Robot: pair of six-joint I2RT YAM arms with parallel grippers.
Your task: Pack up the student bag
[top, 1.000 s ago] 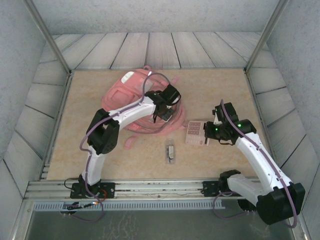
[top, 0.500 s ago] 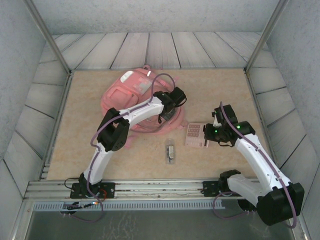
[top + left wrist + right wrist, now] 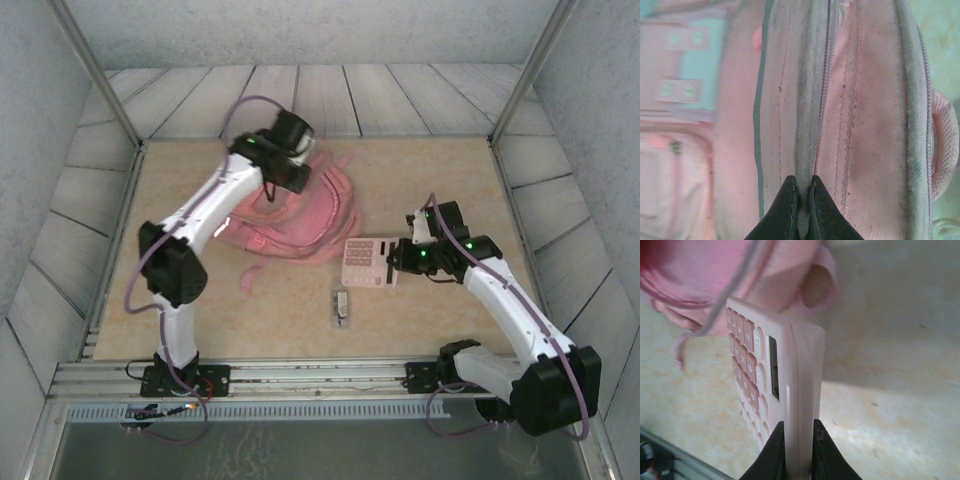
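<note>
The student bag is pink and lies slumped left of centre on the tan table. My left gripper is at the bag's far edge. In the left wrist view this gripper is shut on a grey zipper edge that runs between pink panels of the bag. My right gripper is shut on the narrow end of a pink calculator and holds it just right of the bag. The right wrist view has the gripper clamping the calculator edge-on, with the bag and a pink strap loop behind it.
A small dark, pale-ended item lies on the table in front of the bag, below the calculator. A loose pink strap trails off the bag's near left. The metal rail lines the near edge, and panelled walls enclose the table.
My left arm has swung from the bag's near right side to its far edge and shut on the zipper edge; the bag has shifted. The right gripper has carried the calculator left toward the bag.
</note>
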